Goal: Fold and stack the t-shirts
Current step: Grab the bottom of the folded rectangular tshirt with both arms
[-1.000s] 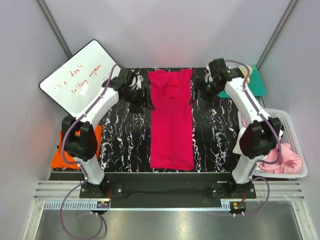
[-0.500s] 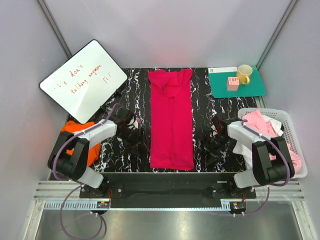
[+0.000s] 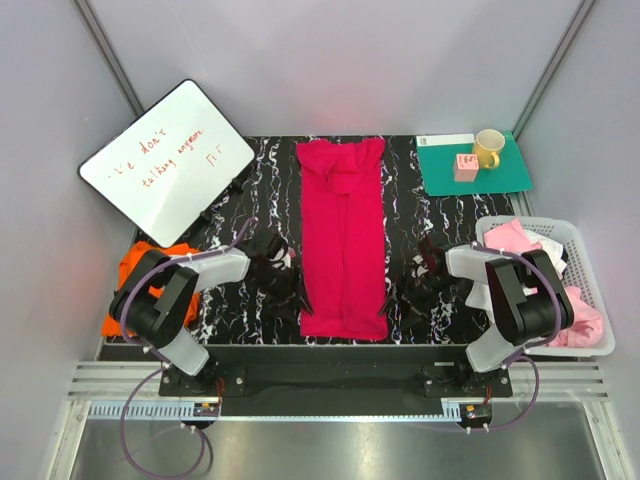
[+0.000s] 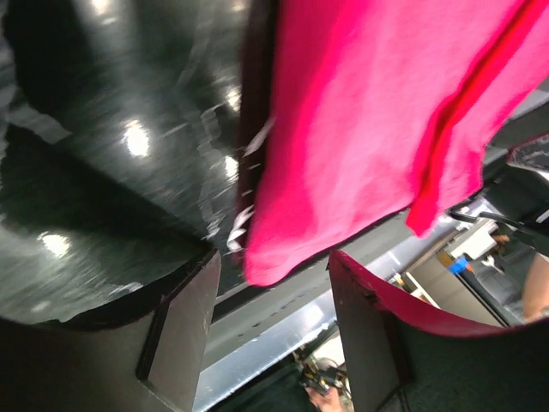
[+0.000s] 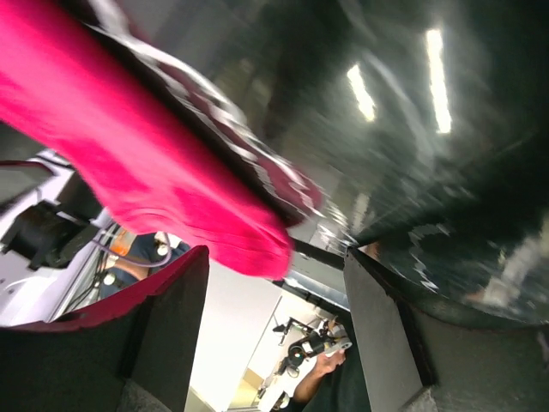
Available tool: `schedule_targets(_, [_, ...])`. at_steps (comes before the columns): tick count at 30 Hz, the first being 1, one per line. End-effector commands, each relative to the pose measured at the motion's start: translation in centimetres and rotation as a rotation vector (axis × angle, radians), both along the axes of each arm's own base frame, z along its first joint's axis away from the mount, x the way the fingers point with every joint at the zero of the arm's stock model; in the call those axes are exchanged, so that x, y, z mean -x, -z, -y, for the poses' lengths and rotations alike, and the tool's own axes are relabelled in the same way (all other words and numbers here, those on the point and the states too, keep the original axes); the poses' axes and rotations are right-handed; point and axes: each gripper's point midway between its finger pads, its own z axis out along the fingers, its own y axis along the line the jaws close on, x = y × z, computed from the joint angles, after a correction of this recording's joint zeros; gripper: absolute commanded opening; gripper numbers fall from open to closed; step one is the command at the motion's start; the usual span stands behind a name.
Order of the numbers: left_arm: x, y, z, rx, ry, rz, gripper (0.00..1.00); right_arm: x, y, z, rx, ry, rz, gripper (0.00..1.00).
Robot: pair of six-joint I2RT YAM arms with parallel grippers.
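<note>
A magenta-red t-shirt [image 3: 343, 235], folded into a long narrow strip, lies down the middle of the black marbled table [image 3: 425, 215]. My left gripper [image 3: 293, 305] is open at the strip's near left corner, which shows in the left wrist view [image 4: 360, 146] just beyond the fingers. My right gripper [image 3: 393, 303] is open at the near right corner, which shows in the right wrist view [image 5: 154, 163]. An orange t-shirt [image 3: 135, 275] lies at the table's left edge. Pale pink and white shirts [image 3: 560, 300] fill a basket on the right.
A whiteboard [image 3: 165, 160] leans at the back left. A green mat [image 3: 475, 165] at the back right holds a yellow mug [image 3: 488, 147] and a small pink block [image 3: 464, 167]. The white basket [image 3: 590, 270] stands at the right edge.
Both arms have swung from the strip's far end back to its near end and closed in on the near corners. The shirt has not moved.
</note>
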Motion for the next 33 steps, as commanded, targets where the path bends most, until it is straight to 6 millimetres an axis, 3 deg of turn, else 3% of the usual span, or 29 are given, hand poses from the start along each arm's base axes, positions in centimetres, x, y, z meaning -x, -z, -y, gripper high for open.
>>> schedule_targets(1, [-1.0, 1.3, 1.6, -0.002, 0.025, 0.027, 0.6, -1.8, 1.2, -0.7, -0.027, 0.0, 0.03, 0.71])
schedule_targets(3, [-1.0, 1.2, 2.1, 0.002, 0.032, 0.025, 0.58, -2.1, 1.6, -0.9, -0.032, -0.006, 0.017, 0.68])
schedule_targets(7, [-0.1, 1.3, 2.3, -0.018, 0.039, 0.002, 0.57, -0.9, 2.0, -1.2, -0.067, -0.012, -0.061, 0.63])
schedule_targets(16, [1.3, 1.5, 0.2, -0.118, 0.011, -0.018, 0.56, 2.5, 2.0, -0.6, -0.069, -0.048, -0.162, 0.6])
schedule_targets(22, [2.5, 1.8, -1.3, -0.176, -0.009, -0.046, 0.57, 2.7, 1.7, 0.1, 0.009, -0.037, -0.178, 0.62])
schedule_targets(33, [4.0, 2.4, -1.0, -0.188, 0.031, -0.071, 0.57, 5.4, 0.9, 1.0, 0.05, -0.006, -0.223, 0.63])
